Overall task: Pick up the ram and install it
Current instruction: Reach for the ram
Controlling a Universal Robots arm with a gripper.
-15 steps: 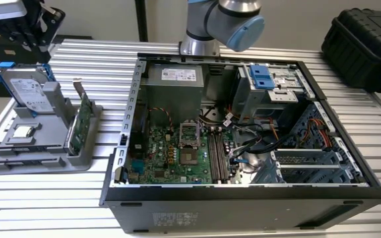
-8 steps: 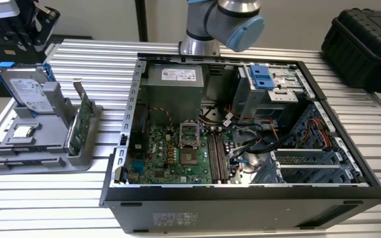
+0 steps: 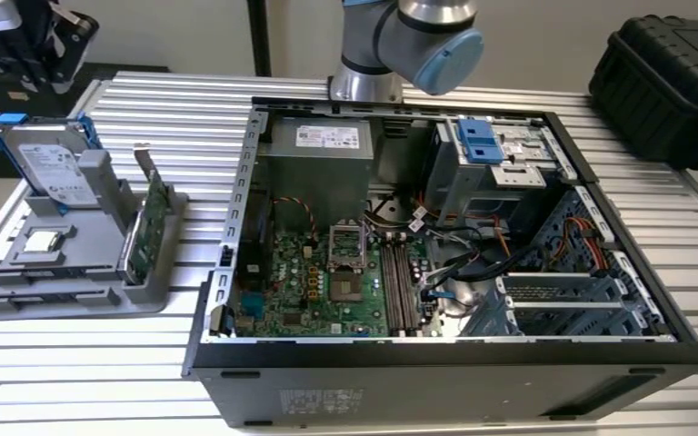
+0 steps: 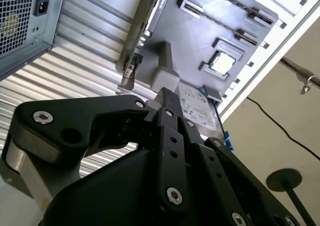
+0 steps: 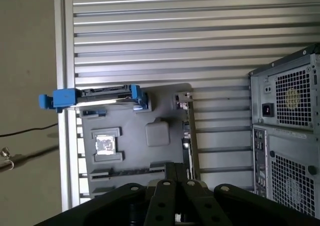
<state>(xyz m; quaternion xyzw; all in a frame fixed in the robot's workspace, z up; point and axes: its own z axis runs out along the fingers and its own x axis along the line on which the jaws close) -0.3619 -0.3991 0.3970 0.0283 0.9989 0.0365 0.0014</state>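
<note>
The fingers (image 5: 170, 172) of the gripper (image 5: 176, 164) are seen closed together. The gripper is positioned above the grey tray (image 5: 135, 156), beside the computer case (image 5: 285, 151).

You have the open case (image 3: 446, 381) on the table (image 3: 83, 381). The arm (image 3: 413, 36) rises just behind it. To the exterior view's left of it, a gray holder (image 3: 70, 295) carries 1 drive (image 3: 52, 168) and 1 green card (image 3: 153, 227).
</note>
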